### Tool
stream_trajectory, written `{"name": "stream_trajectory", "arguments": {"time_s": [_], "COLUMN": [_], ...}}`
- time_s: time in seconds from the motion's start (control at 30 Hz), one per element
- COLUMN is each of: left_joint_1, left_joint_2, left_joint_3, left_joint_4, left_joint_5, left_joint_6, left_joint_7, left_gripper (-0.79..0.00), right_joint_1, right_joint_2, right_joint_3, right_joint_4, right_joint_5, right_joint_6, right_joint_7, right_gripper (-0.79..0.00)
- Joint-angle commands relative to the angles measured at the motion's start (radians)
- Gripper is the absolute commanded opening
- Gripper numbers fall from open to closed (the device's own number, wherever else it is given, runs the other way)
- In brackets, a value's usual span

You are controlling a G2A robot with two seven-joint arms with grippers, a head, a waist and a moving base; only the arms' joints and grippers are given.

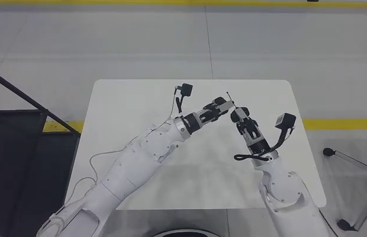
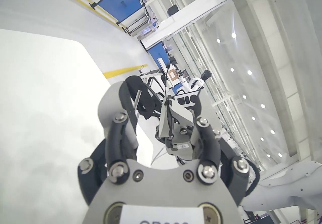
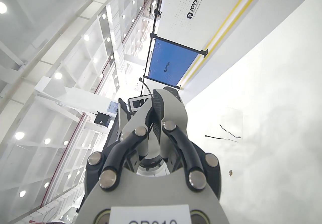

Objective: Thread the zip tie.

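Both arms angle inward, hands nearly meeting: left hand (image 1: 229, 106) spread open, right hand (image 3: 153, 103) clamped tight.

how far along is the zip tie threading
Done: the zip tie is off the table, pinched in the shut right gripper. In hand: the left gripper is open, facing it close up. Left: no loop shows, so the threading itself is not yet done.
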Motion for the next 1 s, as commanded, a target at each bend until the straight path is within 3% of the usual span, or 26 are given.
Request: {"name": "stream_trajectory", "arguments": {"time_s": [0.0,0.63,0.97], "left_joint_1": [-0.004,-0.010,0.000], "left_joint_2": [-0.006,-0.041,-0.052], "left_joint_3": [0.004,-0.010,-0.027], "left_joint_4": [0.011,0.053,0.056], "left_joint_5": [0.000,0.015,0.030], "left_joint_6": [-0.002,-0.010,-0.013], "left_joint_7": [-0.003,-0.007,-0.013], "left_gripper": [-0.403,-0.523,-0.686], "right_joint_1": [0.001,-0.018,-0.019], "right_joint_2": [-0.001,-0.011,-0.015], "right_joint_3": [-0.002,0.007,0.012], "right_joint_4": [0.002,0.005,0.005], "right_joint_5": [-0.007,-0.028,-0.033], "right_joint_6": [0.001,-0.006,-0.001], "right_joint_7": [-0.005,0.008,0.024], "right_gripper": [-0.785,-0.785,-0.785]}}
